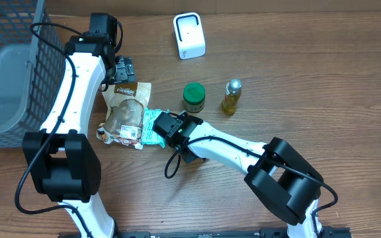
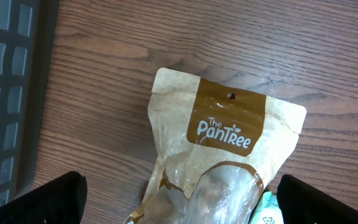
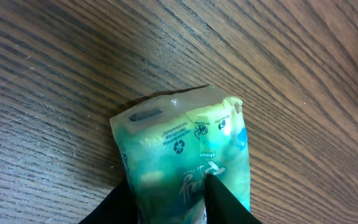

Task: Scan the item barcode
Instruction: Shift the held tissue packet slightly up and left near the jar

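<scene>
My right gripper (image 3: 166,186) is closed on the green packet (image 3: 185,149). My two dark fingers (image 3: 225,202) press on its two sides, and the packet pokes out in front of them. It lies flat on the wooden table (image 3: 55,74). A small grey mark shows near its far end, but it is too blurry for me to read.

My left gripper (image 2: 182,196) is wide open and holds nothing. Right under it lies a brown pouch (image 2: 229,143) with white letters on it. The pouch touches another green packet, and my two grippers are near each other.

The white scanner (image 1: 189,36) stands well apart from both grippers. A jar with a green lid (image 1: 194,97) is near my right gripper, and a little yellow bottle (image 1: 231,96) stands just past the jar. A dark basket (image 1: 18,59) sits beside my left arm.
</scene>
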{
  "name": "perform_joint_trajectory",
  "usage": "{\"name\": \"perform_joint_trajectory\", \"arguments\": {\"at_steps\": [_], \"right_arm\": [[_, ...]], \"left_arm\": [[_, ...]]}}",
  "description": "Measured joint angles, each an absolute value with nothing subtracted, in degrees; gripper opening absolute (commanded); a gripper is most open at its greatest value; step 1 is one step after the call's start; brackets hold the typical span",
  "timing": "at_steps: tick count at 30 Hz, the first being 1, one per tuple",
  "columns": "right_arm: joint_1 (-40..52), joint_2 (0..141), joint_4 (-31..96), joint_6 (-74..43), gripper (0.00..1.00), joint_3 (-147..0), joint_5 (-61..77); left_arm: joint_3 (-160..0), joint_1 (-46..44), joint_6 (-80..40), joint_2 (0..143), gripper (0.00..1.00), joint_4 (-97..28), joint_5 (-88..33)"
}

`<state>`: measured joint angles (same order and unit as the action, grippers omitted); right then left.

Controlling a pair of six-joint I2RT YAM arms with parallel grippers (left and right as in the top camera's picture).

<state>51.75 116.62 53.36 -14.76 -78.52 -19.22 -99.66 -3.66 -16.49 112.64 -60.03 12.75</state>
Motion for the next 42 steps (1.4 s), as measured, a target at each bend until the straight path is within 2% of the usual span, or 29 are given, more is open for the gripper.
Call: {"name": "perform_joint_trajectory", "arguments": {"at_steps": [5, 9, 12, 19, 27, 34, 42], "right_arm": [[51.72, 116.62, 53.34, -14.79, 0.28, -78.52, -19.25], [51.72, 116.62, 53.39, -14.85, 0.17, -78.52, -19.53], [51.62, 116.51, 53.39, -14.92, 0.04, -78.52, -19.7], [51.46, 116.29, 55.79, -15.25, 0.04, -79.42, -19.25], [50.85, 113.86, 61.6, -18.55, 0.04, -84.47, -11.18], [43.44, 108.51, 59.48, -22.5, 0.04, -85.58, 6.33], [33.69, 108.49, 49.39, -24.45, 0.04, -82.17, 30.0]], "left_arm": [[-99.66, -3.66, -16.49, 112.64, 0.99, -60.03, 12.75], [-99.66, -3.66, -16.49, 112.64, 0.99, -60.03, 12.75], [-99.66, -3.66, -16.49, 112.64, 1.0, -60.03, 12.75], [-99.66, -3.66, -16.51, 112.64, 1.0, -60.03, 12.75], [-99.66, -3.66, -16.51, 112.64, 0.99, -60.03, 12.75], [-99.66, -3.66, -16.49, 112.64, 1.0, -60.03, 12.75], [-99.66, -3.66, -16.49, 112.64, 1.0, -60.03, 12.75]]}}
